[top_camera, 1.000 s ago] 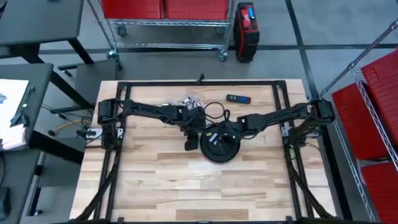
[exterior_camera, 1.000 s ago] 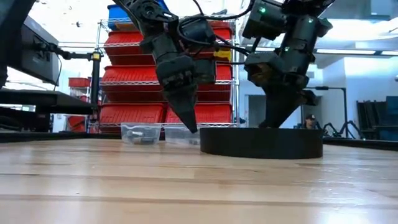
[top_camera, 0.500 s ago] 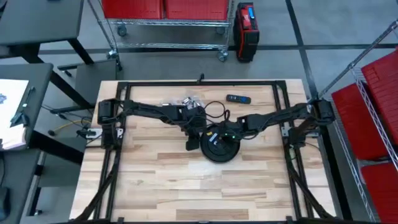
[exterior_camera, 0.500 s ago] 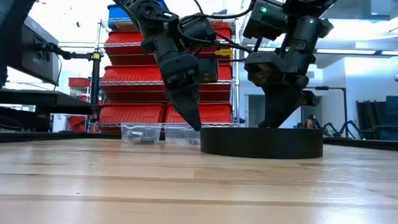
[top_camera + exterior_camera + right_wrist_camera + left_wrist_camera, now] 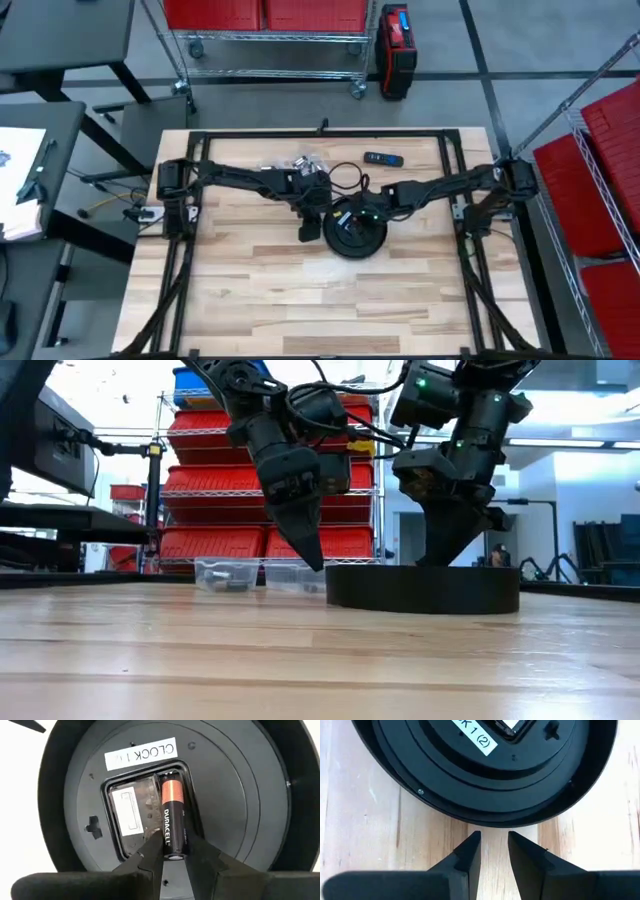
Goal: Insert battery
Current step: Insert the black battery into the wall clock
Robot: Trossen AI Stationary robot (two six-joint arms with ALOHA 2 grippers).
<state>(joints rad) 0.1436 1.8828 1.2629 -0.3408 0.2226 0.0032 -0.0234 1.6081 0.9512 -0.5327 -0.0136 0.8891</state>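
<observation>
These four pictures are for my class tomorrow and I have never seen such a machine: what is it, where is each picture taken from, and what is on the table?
It is a robot with two dark arms at a wooden table. One picture looks straight down, one looks level across the tabletop, and one comes from each arm's wrist. A round black clock lies face down. The right tool grips a Duracell battery over the clock's battery slot. The left tool waits beside the clock's rim, fingers slightly apart, holding nothing. A small remote-like device and clear plastic containers lie farther back.
</observation>
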